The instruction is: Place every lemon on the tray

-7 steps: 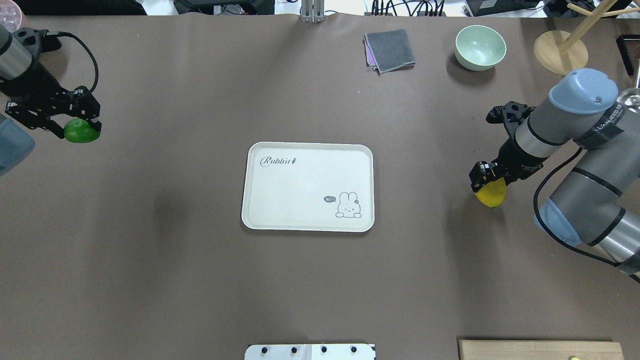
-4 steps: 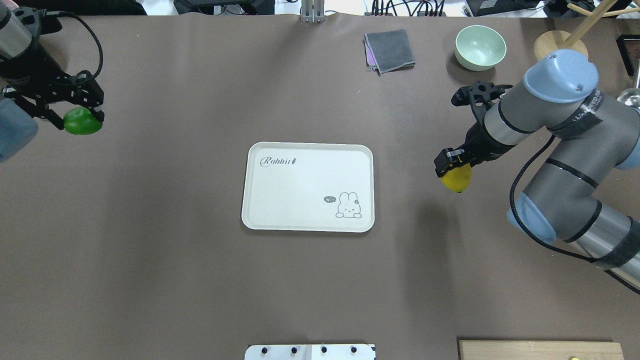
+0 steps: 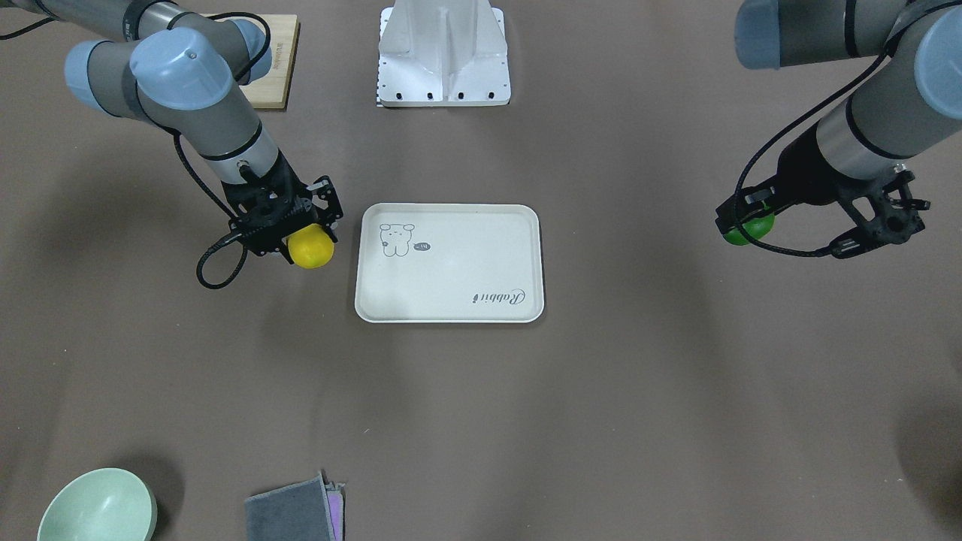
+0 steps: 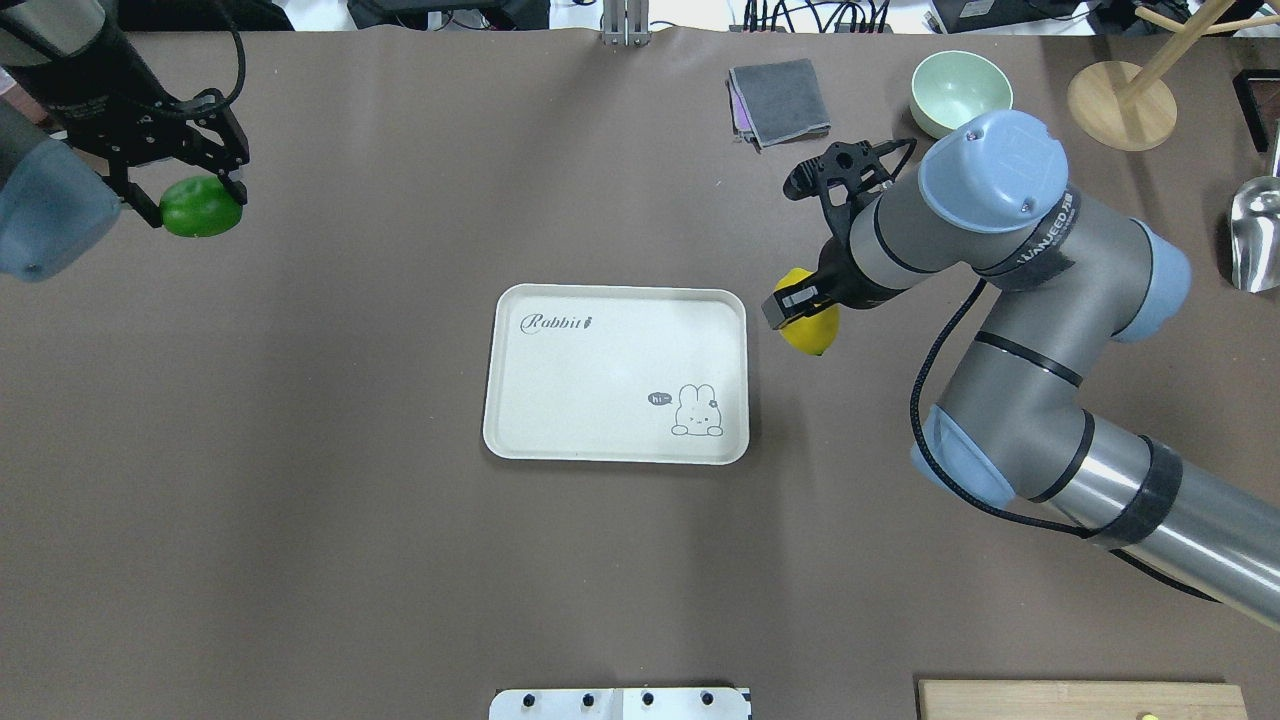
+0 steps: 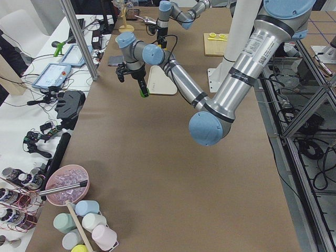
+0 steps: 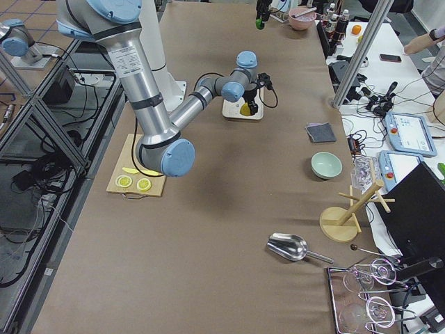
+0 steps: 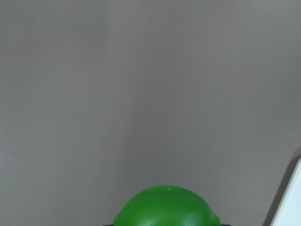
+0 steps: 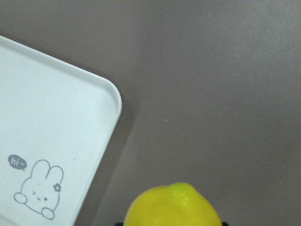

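Observation:
The cream-white tray (image 4: 600, 360) with the rabbit drawing lies mid-table, nothing on it; it also shows in the front view (image 3: 451, 263) and the right wrist view (image 8: 47, 117). My right gripper (image 4: 800, 305) is shut on the yellow lemon (image 4: 815, 332) and holds it just off the tray's far right corner, above the table. The yellow lemon also shows in the front view (image 3: 311, 248) and the right wrist view (image 8: 174, 207). My left gripper (image 4: 190, 195) is shut on the green lemon (image 4: 201, 207), far to the tray's left. The green lemon fills the bottom of the left wrist view (image 7: 167, 207).
A pale green bowl (image 4: 960, 95), a folded grey cloth (image 4: 780, 100) and a wooden stand's base (image 4: 1120, 105) sit at the far right. A metal scoop (image 4: 1255, 230) lies at the right edge. A bamboo board (image 4: 1080, 700) with lemon slices (image 6: 133, 183) is near right.
My right gripper has carried the yellow lemon left, from well right of the tray to beside its far right corner. My left gripper has carried the green lemon farther away and slightly right.

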Tool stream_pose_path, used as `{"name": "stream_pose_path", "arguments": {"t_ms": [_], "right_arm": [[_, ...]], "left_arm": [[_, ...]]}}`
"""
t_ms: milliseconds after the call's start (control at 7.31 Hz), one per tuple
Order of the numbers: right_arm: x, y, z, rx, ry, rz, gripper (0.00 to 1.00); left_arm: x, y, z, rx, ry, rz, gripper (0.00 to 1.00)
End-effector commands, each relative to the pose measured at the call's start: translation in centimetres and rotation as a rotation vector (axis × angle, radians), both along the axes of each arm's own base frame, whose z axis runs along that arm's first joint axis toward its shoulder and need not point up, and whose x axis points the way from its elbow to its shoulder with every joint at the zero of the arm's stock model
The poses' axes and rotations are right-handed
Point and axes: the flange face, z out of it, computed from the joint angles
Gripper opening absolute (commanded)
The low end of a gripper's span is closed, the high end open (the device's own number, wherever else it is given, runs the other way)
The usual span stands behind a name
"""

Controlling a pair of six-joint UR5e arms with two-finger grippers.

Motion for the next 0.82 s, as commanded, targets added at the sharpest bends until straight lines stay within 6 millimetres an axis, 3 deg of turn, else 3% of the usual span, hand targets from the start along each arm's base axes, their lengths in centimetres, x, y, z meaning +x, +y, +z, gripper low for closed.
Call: {"name": "stream_pose_path", "arguments": {"t_ms": [0, 137, 274, 684], "right_arm": [[-3.3, 0.7, -0.9, 0.104, -0.037, 0.03, 0.04], [-5.1, 0.4, -0.9, 0.11, -0.049, 0.021, 0.04], [-6.5, 0.8, -1.1, 0.105, -0.053, 0.008, 0.05], [-9.4, 2.3, 1.0, 0.081, -0.019, -0.035, 0.09]], "left_arm": [[-0.1, 0.5, -2.5, -0.028, 0.014, -0.061, 0.0], [0.6, 1.0, -2.8, -0.054, 0.015, -0.076, 0.0], [2.9, 2.0, -3.3, -0.08, 0.014, -0.069, 0.0], [10.0, 3.7, -3.9, -0.07, 0.007, -0.091, 0.0]]}}
